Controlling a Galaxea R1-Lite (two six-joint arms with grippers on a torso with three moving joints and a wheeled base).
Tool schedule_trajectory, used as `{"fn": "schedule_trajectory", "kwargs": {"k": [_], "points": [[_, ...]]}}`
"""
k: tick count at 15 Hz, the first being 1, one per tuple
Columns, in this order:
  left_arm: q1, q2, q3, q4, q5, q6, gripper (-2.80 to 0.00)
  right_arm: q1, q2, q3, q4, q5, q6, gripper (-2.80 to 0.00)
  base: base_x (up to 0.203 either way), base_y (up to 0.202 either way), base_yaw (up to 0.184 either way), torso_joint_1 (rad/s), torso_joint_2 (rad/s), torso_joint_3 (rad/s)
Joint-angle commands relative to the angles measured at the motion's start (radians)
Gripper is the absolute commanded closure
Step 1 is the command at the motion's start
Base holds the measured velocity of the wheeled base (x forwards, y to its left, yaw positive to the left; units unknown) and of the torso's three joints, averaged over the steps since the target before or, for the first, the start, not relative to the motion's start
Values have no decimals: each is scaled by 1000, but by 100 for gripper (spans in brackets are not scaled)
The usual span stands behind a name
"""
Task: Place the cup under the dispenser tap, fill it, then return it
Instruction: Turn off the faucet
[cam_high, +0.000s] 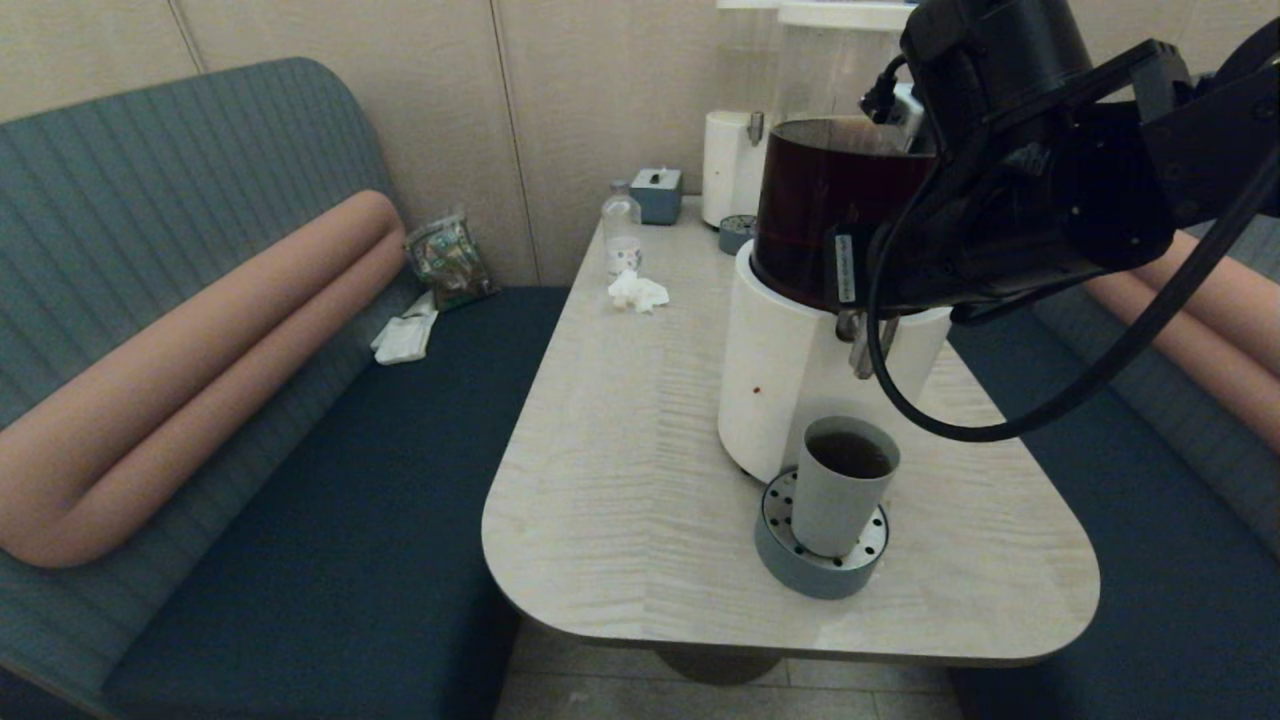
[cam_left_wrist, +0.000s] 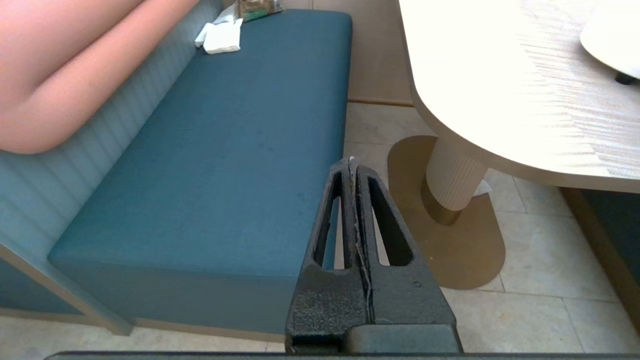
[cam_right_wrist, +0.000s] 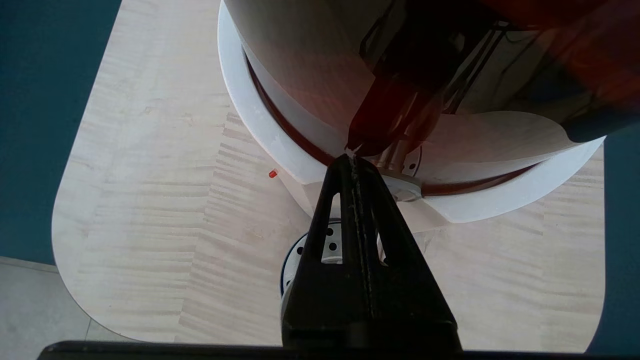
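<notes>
The grey-blue cup (cam_high: 845, 485) stands upright on the round drip tray (cam_high: 800, 572), right below the steel dispenser tap (cam_high: 862, 350). Dark liquid shows inside the cup. The tap belongs to the white-based dispenser (cam_high: 780, 380), whose tank holds brown liquid. My right arm (cam_high: 1030, 190) hangs high in front of that tank. My right gripper (cam_right_wrist: 353, 156) is shut and holds nothing, its tips close against the tank's lower edge beside the tap; its fingers hide the cup in the right wrist view. My left gripper (cam_left_wrist: 351, 161) is shut and empty, parked low beside the table.
At the table's far end stand a slimmer white dispenser (cam_high: 735, 170), a small bottle (cam_high: 621, 235), a tissue box (cam_high: 657, 193) and a crumpled tissue (cam_high: 638, 292). Blue benches (cam_high: 330, 480) flank the table. The rounded table edge (cam_high: 780, 635) is near the tray.
</notes>
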Motion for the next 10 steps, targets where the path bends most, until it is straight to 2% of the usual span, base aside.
{"fn": "schedule_trajectory", "kwargs": {"k": [1,10], "points": [[0,1,-1,0,1,-1,0,-1,0,0,5,-3,2,0,0,0,0,0,0,0],[0,1,-1,0,1,-1,0,4,-8,0,-5,13,0,0,0,0,0,0,0,0]]}}
